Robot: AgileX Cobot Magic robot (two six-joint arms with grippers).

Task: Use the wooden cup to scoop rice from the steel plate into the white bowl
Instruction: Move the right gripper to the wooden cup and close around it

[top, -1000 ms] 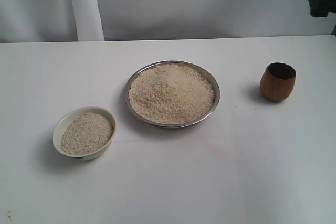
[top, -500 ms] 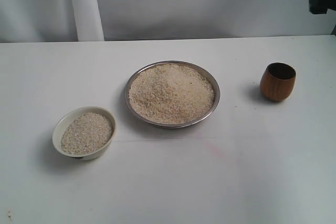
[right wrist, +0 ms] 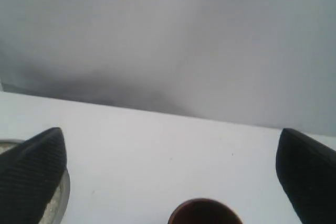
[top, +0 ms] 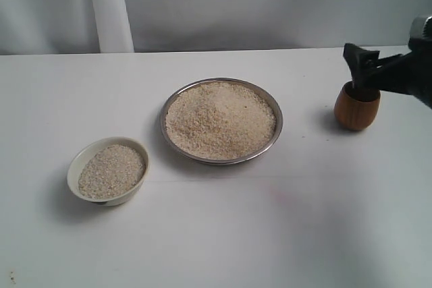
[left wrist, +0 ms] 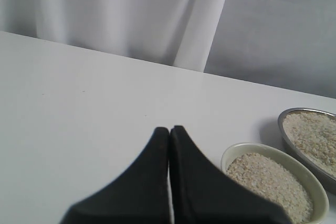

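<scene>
The steel plate [top: 279, 128] sits mid-table, heaped with rice [top: 219, 119]. Front left of it is the white bowl [top: 73, 172], holding more rice [top: 112, 170]. The wooden cup [top: 356, 111] stands upright to the plate's right. My right gripper [top: 356, 71] reaches in from the right edge, above and in front of the cup's mouth. In the right wrist view that gripper [right wrist: 170, 132] is open wide, with the cup's rim [right wrist: 205, 209] low between the fingers. My left gripper [left wrist: 169, 129] is shut and empty, beside the bowl [left wrist: 247, 148]; the exterior view does not show it.
A white curtain with a vertical fold [top: 111, 8] hangs behind the table's far edge. The plate's rim [left wrist: 294, 113] appears beyond the bowl in the left wrist view. A faint pink mark [top: 280, 195] lies on the tabletop in front of the plate.
My right gripper has dropped from the upper right corner down to the wooden cup. The plate, bowl and cup have not moved.
</scene>
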